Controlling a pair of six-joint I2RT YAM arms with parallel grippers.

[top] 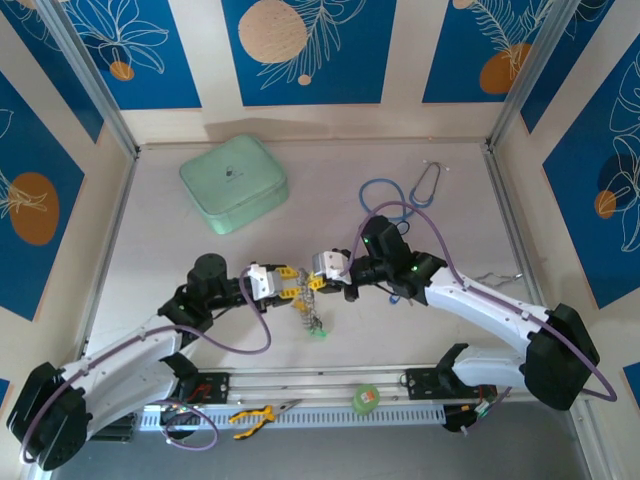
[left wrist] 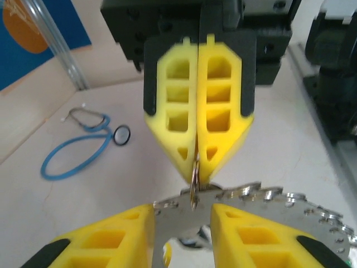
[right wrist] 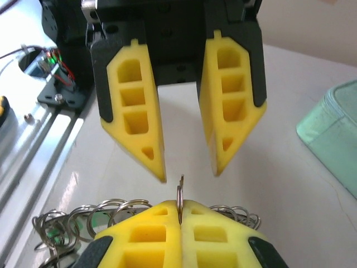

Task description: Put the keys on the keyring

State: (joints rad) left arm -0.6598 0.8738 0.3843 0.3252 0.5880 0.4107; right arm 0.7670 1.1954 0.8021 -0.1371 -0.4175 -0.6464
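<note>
The keyring [left wrist: 279, 204], a flat silvery plate with a scalloped rim, hangs between both grippers above the table's middle. My right gripper [right wrist: 180, 209] is shut on a thin ring edge [right wrist: 180, 190] of it. The same right gripper [left wrist: 198, 173] comes down from above in the left wrist view, pinching that ring. My left gripper [left wrist: 183, 234] stands open, its yellow fingers either side of the plate and apart from it. Opposite, the left gripper [right wrist: 189, 176] shows a clear gap. Keys [top: 312, 318] dangle below with a green tag [top: 320, 335]. Several small split rings [right wrist: 111, 212] flank my right fingers.
A mint-green case [top: 233, 182] lies at the back left. A blue stethoscope [top: 395, 195] lies at the back right. On the front rail are yellow-handled pliers [top: 255, 415] and a green tape roll [top: 365, 398].
</note>
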